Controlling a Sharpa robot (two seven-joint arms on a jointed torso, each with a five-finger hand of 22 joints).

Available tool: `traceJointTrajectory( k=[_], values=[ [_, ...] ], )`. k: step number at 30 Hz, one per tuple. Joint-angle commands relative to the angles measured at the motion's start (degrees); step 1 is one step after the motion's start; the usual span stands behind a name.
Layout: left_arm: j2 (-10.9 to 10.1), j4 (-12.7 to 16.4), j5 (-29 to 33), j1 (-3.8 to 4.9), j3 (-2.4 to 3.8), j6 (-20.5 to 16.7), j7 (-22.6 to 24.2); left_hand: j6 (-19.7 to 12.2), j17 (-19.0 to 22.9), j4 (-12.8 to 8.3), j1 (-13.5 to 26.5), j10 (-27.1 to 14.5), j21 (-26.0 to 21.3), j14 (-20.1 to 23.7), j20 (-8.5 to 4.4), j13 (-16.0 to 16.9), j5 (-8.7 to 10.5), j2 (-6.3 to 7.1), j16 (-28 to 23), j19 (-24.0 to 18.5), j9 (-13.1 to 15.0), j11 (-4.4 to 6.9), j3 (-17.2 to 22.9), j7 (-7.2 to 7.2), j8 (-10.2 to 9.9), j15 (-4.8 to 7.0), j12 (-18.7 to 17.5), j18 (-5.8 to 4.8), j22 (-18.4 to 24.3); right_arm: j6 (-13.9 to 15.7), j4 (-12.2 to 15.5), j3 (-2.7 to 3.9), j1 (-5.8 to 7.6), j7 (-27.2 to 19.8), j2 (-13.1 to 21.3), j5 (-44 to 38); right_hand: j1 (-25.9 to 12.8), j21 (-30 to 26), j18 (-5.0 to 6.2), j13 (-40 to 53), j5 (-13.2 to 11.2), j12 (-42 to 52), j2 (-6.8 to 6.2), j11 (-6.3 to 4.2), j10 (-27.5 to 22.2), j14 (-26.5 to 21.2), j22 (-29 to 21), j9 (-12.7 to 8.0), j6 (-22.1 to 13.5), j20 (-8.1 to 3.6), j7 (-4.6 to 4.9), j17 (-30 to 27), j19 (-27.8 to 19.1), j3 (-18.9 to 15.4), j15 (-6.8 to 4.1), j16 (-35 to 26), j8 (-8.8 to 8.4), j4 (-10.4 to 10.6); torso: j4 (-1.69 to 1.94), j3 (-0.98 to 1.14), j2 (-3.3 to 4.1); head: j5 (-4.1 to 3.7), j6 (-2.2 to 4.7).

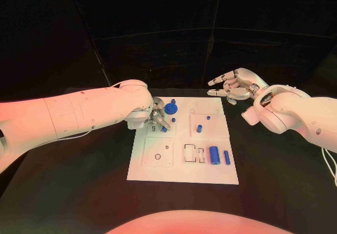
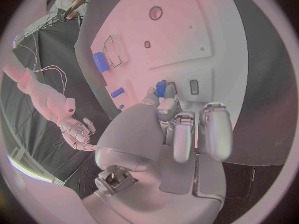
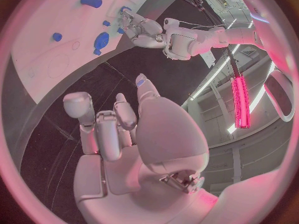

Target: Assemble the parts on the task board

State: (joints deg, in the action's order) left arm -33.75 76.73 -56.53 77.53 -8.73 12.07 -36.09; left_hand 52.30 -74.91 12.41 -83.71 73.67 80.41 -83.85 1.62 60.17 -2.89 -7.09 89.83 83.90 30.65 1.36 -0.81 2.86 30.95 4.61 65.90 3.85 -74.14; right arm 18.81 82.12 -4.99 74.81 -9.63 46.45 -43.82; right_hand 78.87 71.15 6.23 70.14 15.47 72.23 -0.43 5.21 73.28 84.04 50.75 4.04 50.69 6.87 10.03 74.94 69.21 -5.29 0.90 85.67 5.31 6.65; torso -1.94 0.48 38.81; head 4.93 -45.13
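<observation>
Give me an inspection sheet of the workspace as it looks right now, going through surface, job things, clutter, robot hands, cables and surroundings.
Surface: black table, task board lying flat at its middle.
Job's things: blue parts on the board: a wide block with a slim bar beside it near the front right, a peg mid-board, a round gear-like piece by the far left.
Clutter: nothing seen.
Robot hands: left robot hand down over the board's far left, fingertips at a small blue part; whether it is pinched cannot be told. Right robot hand off the board's far right corner, fingers apart, holding nothing.
Cables: thin white cable under the right arm.
Surroundings: dark backdrop.
</observation>
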Motion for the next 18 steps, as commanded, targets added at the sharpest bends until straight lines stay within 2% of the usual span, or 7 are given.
traceJointTrajectory(
  k=[1, 2, 3, 4, 5, 6, 18],
  values=[
    [-0.4, 0.5, 1.0, 0.05, 0.02, -2.5, 1.0, -0.4, -15.1, -7.5, 0.5, 0.1, 0.4, -6.1, -0.31, -0.2, -0.12, 1.47, 0.2, 0.1, 0.9, 0.03, 10.4, -0.05, 0.3, 0.30, -0.5, -0.68, -0.2, -0.4, -0.1, 0.05, 0.11, -0.5, -0.1, 0.2, 0.0, -0.3, 1.14, 0.0, 0.4, -0.4, 0.41, -0.09, -0.1, 3.7, -0.1, -0.1, 0.4, -0.02, 0.07, 5.8, -0.2, -0.3, -0.22, -0.3, 0.23, 0.1, 0.00, 0.02, 0.03, 0.06, 0.05],
    [-0.7, 0.8, 1.2, 0.05, 0.03, -3.0, 1.2, -0.5, -15.1, -7.2, 2.6, 0.3, 0.5, -6.1, -0.23, -0.3, 0.00, 3.22, 0.2, 0.2, 1.7, -0.26, 15.2, -0.01, 0.6, 0.17, -0.6, -0.70, -0.4, -0.3, -0.2, 0.05, 0.11, -0.5, -0.1, 0.2, 0.0, -0.3, 1.14, 0.0, 0.4, -0.4, 0.41, -0.09, -0.1, 3.7, -0.1, -0.1, 0.4, -0.02, 0.07, 5.8, -0.2, -0.3, -0.22, -0.3, 0.23, 0.1, 0.03, 0.03, 0.03, 0.05, 0.10],
    [-0.9, 1.0, 1.3, 0.05, 0.03, -3.4, 1.3, -0.5, -15.1, -7.5, 2.7, 0.3, 0.5, -6.1, -0.23, -0.3, -0.09, 3.76, 0.2, 0.2, 1.9, -0.17, 16.5, 0.03, 0.7, 0.30, -0.6, -0.68, -0.4, -0.3, -0.2, 0.05, 0.11, -0.5, -0.1, 0.2, 0.0, -0.4, 1.15, -0.1, 0.4, -0.4, 0.42, -0.09, -0.1, 3.7, -0.1, -0.1, 0.4, -0.02, 0.07, 5.8, -0.2, -0.3, -0.22, -0.4, 0.23, 0.1, 0.01, 0.02, 0.03, 0.07, 0.10],
    [-1.2, 1.3, 1.4, 0.05, 0.03, -4.0, 1.4, -0.6, -15.1, -7.6, 4.5, 0.5, 0.4, -6.1, -0.10, -0.3, 0.06, 5.89, 0.2, 0.2, 2.6, -0.55, 20.4, -0.01, 0.8, 0.49, -0.7, -0.71, -0.5, -0.3, -0.3, 0.05, 0.11, -0.6, -0.1, 0.2, 0.0, -0.4, 1.17, -0.1, 0.4, -0.4, 0.42, -0.09, -0.1, 3.6, -0.2, -0.1, 0.4, -0.03, 0.07, 5.8, -0.3, -0.4, -0.22, -0.4, 0.23, 0.1, 0.01, 0.02, 0.02, 0.09, 0.09],
    [-1.5, 1.6, 1.5, 0.04, 0.03, -4.6, 1.5, -0.6, -15.1, -7.9, 4.7, 0.5, 0.4, -6.1, -0.10, -0.4, -0.19, 6.24, 0.2, 0.2, 2.8, -0.17, 22.1, -0.09, 1.0, 0.28, -0.7, -0.71, -0.5, -0.3, -0.4, 0.05, 0.11, -0.6, -0.1, 0.2, 0.0, -0.4, 1.17, -0.1, 0.4, -0.4, 0.42, -0.09, -0.1, 3.6, -0.2, -0.1, 0.4, -0.03, 0.07, 5.8, -0.3, -0.4, -0.22, -0.4, 0.23, 0.1, -0.01, 0.02, 0.01, 0.12, 0.05],
    [-2.0, 2.1, 1.8, 0.04, 0.04, -5.6, 1.7, -0.7, -15.1, -8.1, 7.0, 0.8, 0.4, -6.1, -0.14, -0.3, -0.01, 8.36, 0.2, 0.2, 3.7, -0.17, 26.9, 0.03, 1.3, 0.21, -0.7, -0.70, -0.6, -0.3, -0.5, 0.05, 0.11, -0.6, -0.1, 0.2, 0.0, -0.4, 1.17, -0.1, 0.4, -0.4, 0.42, -0.09, -0.1, 3.6, -0.2, -0.1, 0.4, -0.03, 0.07, 5.8, -0.3, -0.4, -0.22, -0.4, 0.23, 0.1, -0.01, 0.02, 0.01, 0.14, 0.03],
    [-5.9, 6.5, 2.3, -0.10, 0.01, -12.4, 2.4, -0.8, -15.1, -10.2, 11.1, 1.4, 0.5, -6.1, -0.14, -0.2, -0.06, 11.48, 0.2, 0.3, 6.3, -0.03, 36.8, 0.09, 2.6, 0.18, -0.6, -0.74, -1.0, -0.2, -0.9, 0.05, 0.11, -0.8, 0.0, 0.2, -0.2, -0.4, 1.16, -0.1, 0.5, -0.4, 0.43, -0.09, -0.1, 3.7, -0.2, -0.1, 0.4, -0.03, 0.08, 5.8, -0.2, -0.6, -0.23, -0.4, 0.22, 0.3, 0.01, 0.03, 0.02, 0.33, -0.09]
  ],
)
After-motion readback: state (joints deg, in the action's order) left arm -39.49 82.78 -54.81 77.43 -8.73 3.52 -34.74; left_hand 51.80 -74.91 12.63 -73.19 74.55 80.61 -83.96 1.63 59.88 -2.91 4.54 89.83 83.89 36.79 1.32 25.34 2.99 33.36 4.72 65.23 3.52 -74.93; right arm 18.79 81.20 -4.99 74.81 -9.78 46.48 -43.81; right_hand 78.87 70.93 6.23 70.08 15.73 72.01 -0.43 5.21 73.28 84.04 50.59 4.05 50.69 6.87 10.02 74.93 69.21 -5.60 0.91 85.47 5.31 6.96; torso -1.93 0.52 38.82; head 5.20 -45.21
